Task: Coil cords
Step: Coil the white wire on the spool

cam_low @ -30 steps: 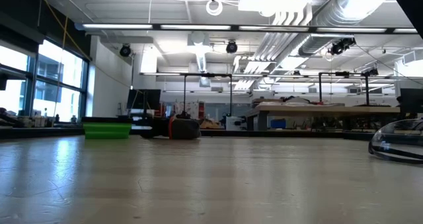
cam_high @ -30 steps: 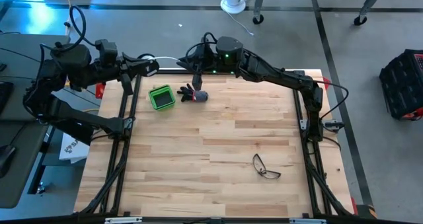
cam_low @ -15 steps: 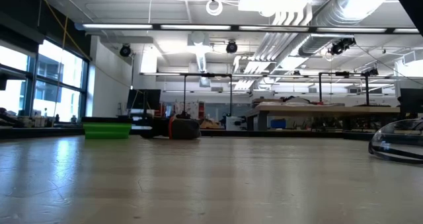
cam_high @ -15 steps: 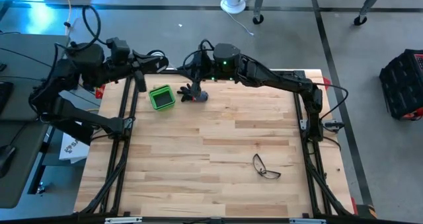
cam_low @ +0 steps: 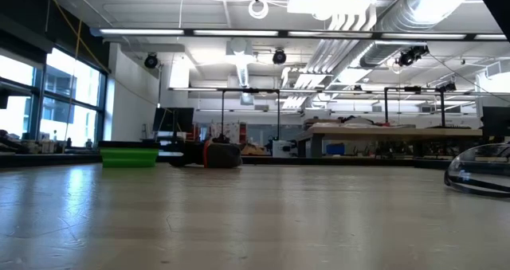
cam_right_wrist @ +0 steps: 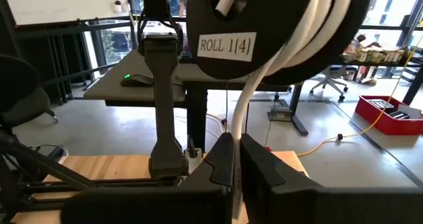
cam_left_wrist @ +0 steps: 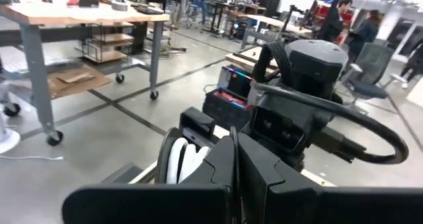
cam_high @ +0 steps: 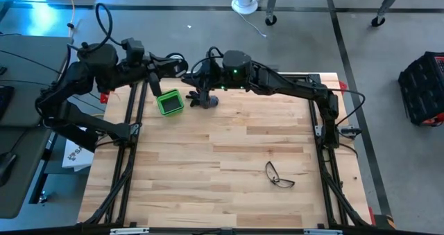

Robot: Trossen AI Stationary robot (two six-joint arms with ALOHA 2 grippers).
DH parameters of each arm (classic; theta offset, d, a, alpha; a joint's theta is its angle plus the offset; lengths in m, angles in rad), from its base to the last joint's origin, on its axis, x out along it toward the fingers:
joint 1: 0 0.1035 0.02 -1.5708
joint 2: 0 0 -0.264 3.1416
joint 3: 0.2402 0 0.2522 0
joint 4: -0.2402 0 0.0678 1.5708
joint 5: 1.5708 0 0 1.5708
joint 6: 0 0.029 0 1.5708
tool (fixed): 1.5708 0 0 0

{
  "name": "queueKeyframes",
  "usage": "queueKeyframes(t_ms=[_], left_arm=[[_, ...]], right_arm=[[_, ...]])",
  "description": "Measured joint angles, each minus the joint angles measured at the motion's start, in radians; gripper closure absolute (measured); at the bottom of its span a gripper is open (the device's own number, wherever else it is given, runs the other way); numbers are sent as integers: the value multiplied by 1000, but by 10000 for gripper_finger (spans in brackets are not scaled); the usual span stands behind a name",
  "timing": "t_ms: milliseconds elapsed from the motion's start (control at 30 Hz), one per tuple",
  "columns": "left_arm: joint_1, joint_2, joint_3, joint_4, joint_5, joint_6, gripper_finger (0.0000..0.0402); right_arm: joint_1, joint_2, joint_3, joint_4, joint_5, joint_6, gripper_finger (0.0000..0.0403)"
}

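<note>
Left gripper (cam_left_wrist: 236, 159) and right gripper (cam_right_wrist: 236, 154) meet above the 11 o'clock edge of the light wooden table (cam_high: 229, 148).

Left gripper fingers are pressed together against the small round black reel with a white label (cam_right_wrist: 264, 26), which hangs in the air. Right gripper is clamped on the thin white flexible cord (cam_right_wrist: 239, 105) where it drops from the wound turns. Judged risks:
- Excess pull from the right gripper could drag the reel out of the left grip, or strip turns off the rim.
- Slack could let turns spring loose.
- A dropped reel would land near the green square plastic bin (cam_high: 169, 101) at 10 o'clock.
</note>
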Motion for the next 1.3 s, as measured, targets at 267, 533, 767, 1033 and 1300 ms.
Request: queueKeyframes(t_ms=[267,533,767,1033,1300], left_arm=[[0,11,0,2,17,-58,401],[0,18,0,-63,37,-128,401],[0,22,0,-84,37,-155,401],[36,12,0,-85,59,-142,402],[69,9,0,-112,116,-123,401]], right_arm=[[15,2,0,26,-32,8,396],[35,2,0,26,-32,8,335],[51,1,-1,9,15,8,262],[53,-4,-1,-96,139,-46,236],[35,-14,-1,-129,141,-79,235]])
